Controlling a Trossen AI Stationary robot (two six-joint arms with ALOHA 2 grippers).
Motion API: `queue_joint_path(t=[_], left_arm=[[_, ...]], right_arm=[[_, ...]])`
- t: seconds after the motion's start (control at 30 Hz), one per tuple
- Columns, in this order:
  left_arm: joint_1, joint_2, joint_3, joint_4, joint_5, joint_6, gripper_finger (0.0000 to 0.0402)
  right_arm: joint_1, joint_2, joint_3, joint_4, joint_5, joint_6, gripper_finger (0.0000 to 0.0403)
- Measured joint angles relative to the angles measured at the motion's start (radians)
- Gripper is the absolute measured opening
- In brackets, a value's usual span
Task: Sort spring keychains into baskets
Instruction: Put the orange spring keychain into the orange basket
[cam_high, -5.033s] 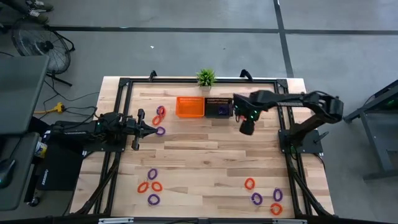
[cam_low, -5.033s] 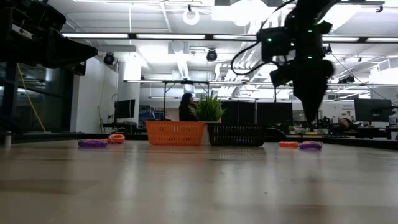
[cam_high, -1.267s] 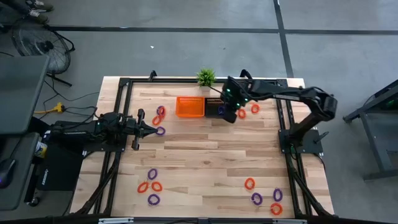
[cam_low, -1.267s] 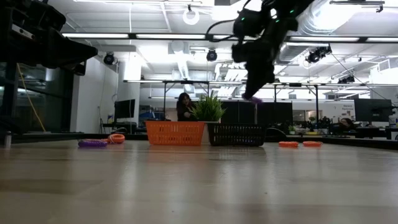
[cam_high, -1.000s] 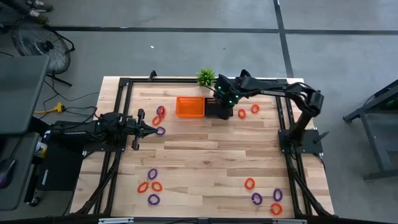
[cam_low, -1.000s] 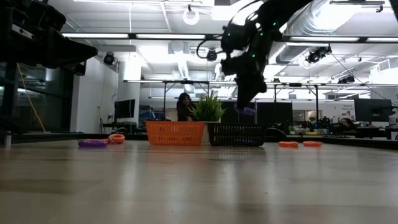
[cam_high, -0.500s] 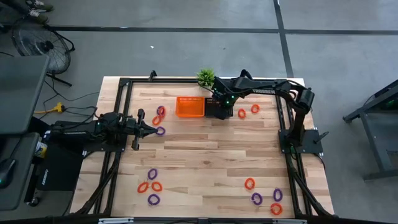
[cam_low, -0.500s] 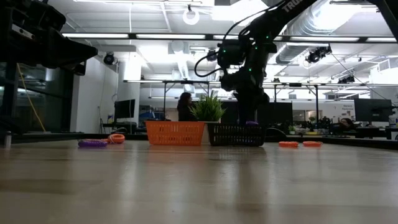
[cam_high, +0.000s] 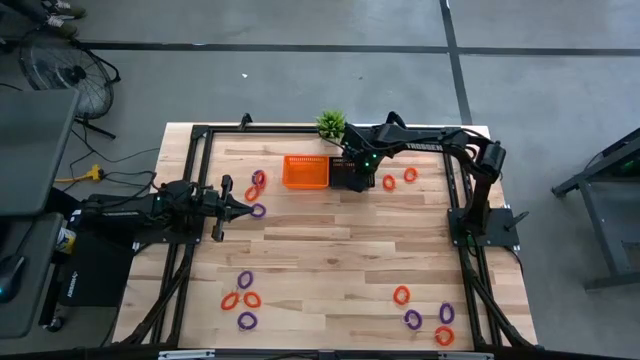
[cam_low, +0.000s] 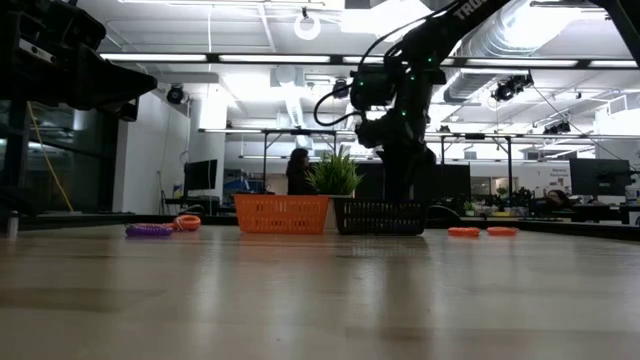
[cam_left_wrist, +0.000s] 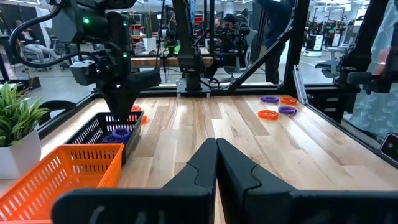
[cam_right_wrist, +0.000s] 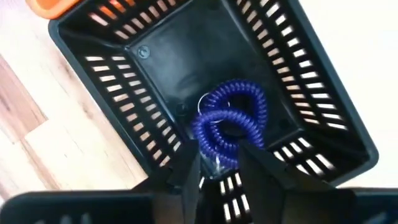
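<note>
On the left we see the left tool (cam_high: 250, 208) held still well above the surface (cam_high: 330, 250), its fingers pressed together on nothing. Close by it lie purple and orange keychains (cam_high: 256, 186), and a mixed cluster (cam_high: 243, 298) sits at the near left. Toward the far edge stands the orange basket (cam_high: 305, 172), with the black basket (cam_high: 348, 177) touching its right side and the plant (cam_high: 331, 124) just behind them. Our right tool (cam_right_wrist: 219, 165) reaches down into the black basket with its fingers parted and gripping nothing. Purple keychains (cam_right_wrist: 229, 127) lie coiled on the basket floor just beyond its tips; we cannot tell whether they touch. Right of the baskets rest two orange keychains (cam_high: 399, 179). Another mixed group (cam_high: 425, 315) lies at the near right corner.
</note>
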Motion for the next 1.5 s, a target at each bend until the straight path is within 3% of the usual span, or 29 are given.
queue_joint_path(t=[0.53,0.73,1.0,1.2,1.5], left_arm=[[0.000,0.000,0.000,0.000,0.000,0.000,0.0001],[0.000,0.000,0.000,0.000,0.000,0.000,0.0001],[0.000,0.000,0.000,0.000,0.000,0.000,0.0001],[0.000,0.000,0.000,0.000,0.000,0.000,0.0001],[0.000,0.000,0.000,0.000,0.000,0.000,0.0001]], right_arm=[[-0.015,-0.121,-0.015,-0.193,0.069,0.017,0.0131],[-0.031,-0.183,-0.138,-0.197,0.063,0.034,0.0131],[-0.040,-0.244,-0.306,-0.061,0.086,0.112,0.0136],[-0.067,-0.242,-0.349,-0.007,0.094,0.202,0.0171],[-0.091,-0.238,-0.368,0.035,0.093,0.190,0.0230]])
